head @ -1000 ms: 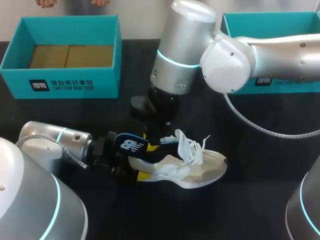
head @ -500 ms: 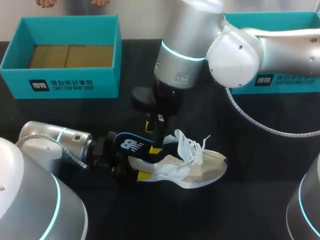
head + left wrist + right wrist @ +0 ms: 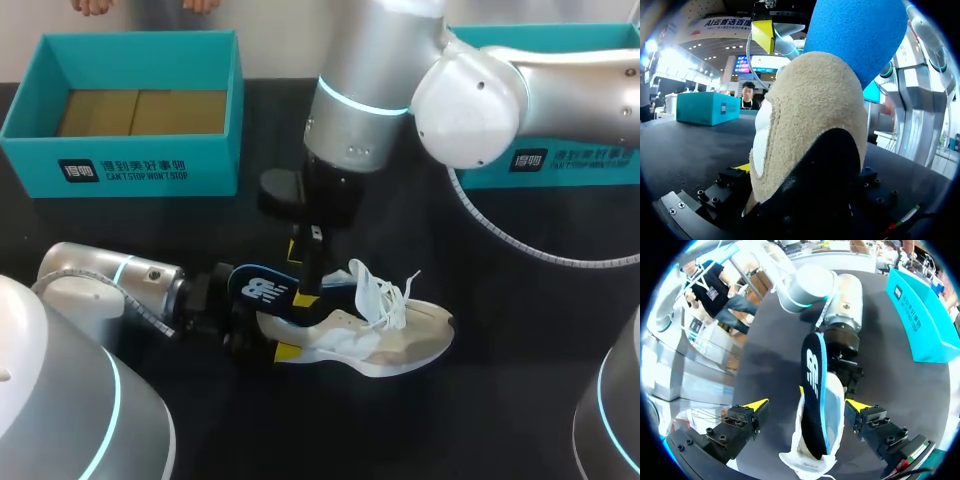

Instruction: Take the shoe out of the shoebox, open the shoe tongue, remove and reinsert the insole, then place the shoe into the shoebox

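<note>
A beige and white shoe (image 3: 385, 340) stands upright on the black table, laces loose. My left gripper (image 3: 262, 330) comes in low from the left and is shut on its heel (image 3: 810, 110), which fills the left wrist view. A dark blue insole (image 3: 262, 289) sticks up out of the heel opening. My right gripper (image 3: 306, 272) hangs just above it, open. In the right wrist view its yellow-tipped fingers (image 3: 755, 404) stand wide on either side of the insole (image 3: 812, 385) without touching it.
An open teal shoebox (image 3: 130, 165) with brown cardboard inside stands at the back left. A second teal box (image 3: 560, 160) sits at the back right, partly behind my right arm. A grey cable (image 3: 520, 250) loops over the table on the right.
My right gripper has opened, let go of the insole and risen slightly. The insole stays standing in the shoe; my left arm and the shoe have not moved.
</note>
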`<state>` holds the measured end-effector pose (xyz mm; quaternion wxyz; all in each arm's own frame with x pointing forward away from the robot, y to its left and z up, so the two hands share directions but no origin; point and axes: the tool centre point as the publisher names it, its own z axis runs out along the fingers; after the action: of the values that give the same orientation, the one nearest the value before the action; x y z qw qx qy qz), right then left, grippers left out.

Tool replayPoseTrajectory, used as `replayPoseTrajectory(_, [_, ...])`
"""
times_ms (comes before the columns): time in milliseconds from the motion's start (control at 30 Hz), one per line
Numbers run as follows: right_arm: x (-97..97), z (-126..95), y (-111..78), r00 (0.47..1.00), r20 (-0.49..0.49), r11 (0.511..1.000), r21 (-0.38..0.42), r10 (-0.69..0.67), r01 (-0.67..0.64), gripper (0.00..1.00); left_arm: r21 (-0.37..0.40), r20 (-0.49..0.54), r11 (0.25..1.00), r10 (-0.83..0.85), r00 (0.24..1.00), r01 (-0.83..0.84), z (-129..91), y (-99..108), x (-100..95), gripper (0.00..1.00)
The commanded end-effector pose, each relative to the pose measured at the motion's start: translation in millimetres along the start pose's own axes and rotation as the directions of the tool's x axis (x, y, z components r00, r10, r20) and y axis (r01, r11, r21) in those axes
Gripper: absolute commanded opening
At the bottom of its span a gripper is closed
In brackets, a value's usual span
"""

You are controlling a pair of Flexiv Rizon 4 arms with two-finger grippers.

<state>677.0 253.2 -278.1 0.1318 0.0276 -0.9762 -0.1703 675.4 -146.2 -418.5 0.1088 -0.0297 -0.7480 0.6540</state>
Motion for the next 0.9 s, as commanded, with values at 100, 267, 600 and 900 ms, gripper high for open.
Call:
replayPoseTrajectory(100, [0.9, 4, -5.6, 0.999, -0.03, 0.997, -0.071, 0.031, -0.033, 1.0, 0.001, 0.002, 1.0, 0.0, 1.0, 0.0, 0, -1, 0.8, 0.0])
replayPoseTrajectory(267, [5.9, 11, -5.2, 0.994, -0.013, 0.99, -0.087, 0.111, -0.112, 1.0, 0.001, 0.002, 1.0, 0.0, 1.0, 0.0, 0, -1, 0.8, 0.0])
replayPoseTrajectory(600, [6.0, 25, -9.0, 0.984, -0.012, 0.98, -0.088, 0.179, -0.179, 1.0, 0.001, 0.002, 1.0, 0.0, 1.0, 0.0, 0, -1, 0.8, 0.0])
replayPoseTrajectory(900, [-1.6, 32, -13.7, 0.98, -0.019, 0.973, -0.113, 0.199, -0.2, 1.0, 0.001, 0.002, 1.0, 0.0, 1.0, 0.0, 0, -1, 0.8, 0.0])
